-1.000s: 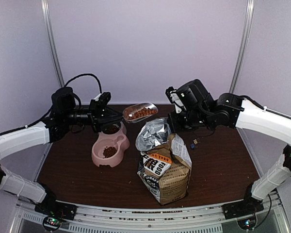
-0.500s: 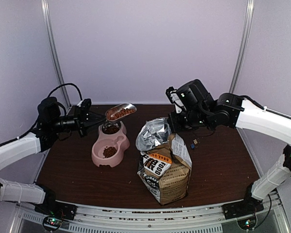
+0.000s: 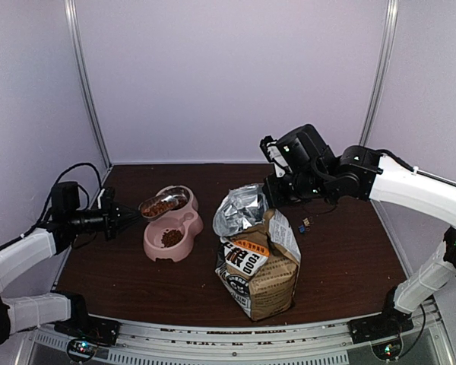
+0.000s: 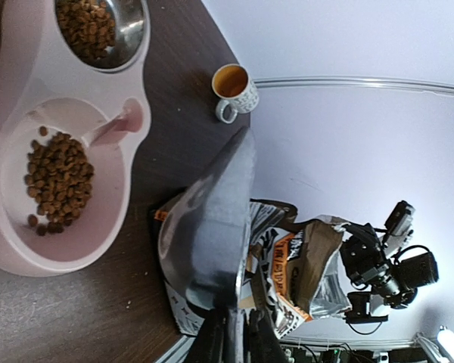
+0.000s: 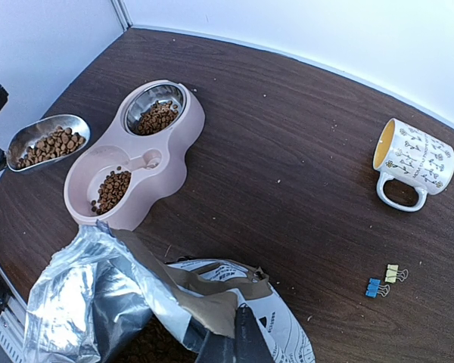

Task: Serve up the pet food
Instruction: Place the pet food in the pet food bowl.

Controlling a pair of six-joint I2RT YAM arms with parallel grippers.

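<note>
The pet food shows as brown kibble in the silver scoop point(image 3: 161, 205) point(image 5: 48, 143), in the pink double bowl's near cup point(image 3: 172, 237) point(image 4: 58, 181) and in its steel far cup point(image 5: 156, 117). My left gripper point(image 3: 128, 216) point(image 4: 235, 339) is shut on the scoop's handle. It holds the loaded scoop over the bowl point(image 3: 184, 226). My right gripper point(image 3: 278, 190) point(image 5: 239, 336) is shut on the top edge of the open kraft dog-food bag point(image 3: 260, 262), holding its foil mouth open. More kibble shows inside the bag point(image 5: 147, 349).
A white patterned mug point(image 5: 413, 160) point(image 4: 233, 87) lies on its side at the back right of the table. Two small binder clips point(image 5: 386, 280) point(image 3: 304, 223) lie right of the bag. Metal frame posts stand at the back corners.
My left arm has drawn back to the left and lowered, carrying the loaded scoop from above the bag's far side to over the bowl. The right arm has not moved.
</note>
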